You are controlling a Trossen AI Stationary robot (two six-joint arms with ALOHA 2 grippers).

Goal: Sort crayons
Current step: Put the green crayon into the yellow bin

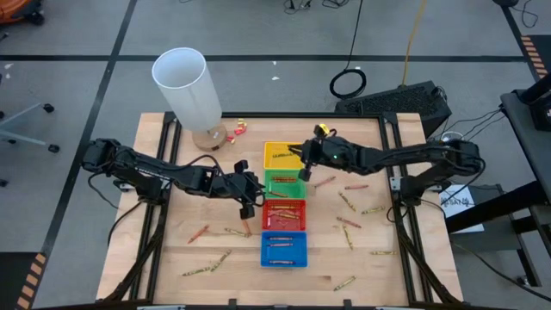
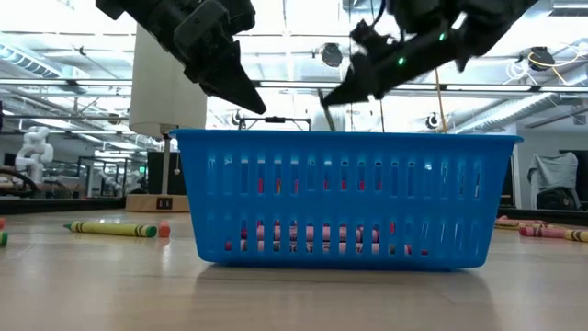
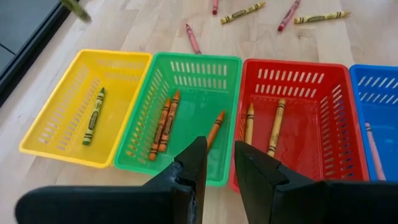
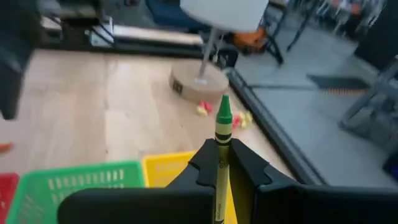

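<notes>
Wooden table [image 1: 172, 250] carrying four trays in a central column, both arms meeting above it. Nearest the front edge stands the blue tray [image 1: 284, 250], which fills the low view and hides the trays behind it. Next come the red tray [image 1: 284, 215], the green tray [image 1: 284, 184] and the yellow tray [image 1: 281, 155].

The left wrist view shows tray contents most clearly: one olive crayon [image 3: 94, 116] in yellow, three orange crayons [image 3: 166, 124] in green, two ochre ones in red. Loose crayons [image 1: 207, 269] lie scattered toward the front corners and along the right side, leaving bare wood near the left edge.

The left gripper [image 1: 250, 199], fingers slightly apart and holding nothing, hovers at the left rim of the red and green trays. The right gripper [image 1: 306, 158] is clamped on a green-tipped crayon [image 4: 222, 140] over the yellow tray; only the right wrist view shows this grip clearly.

Beyond, near the far left corner, stands a white cylinder [image 1: 188, 86].
</notes>
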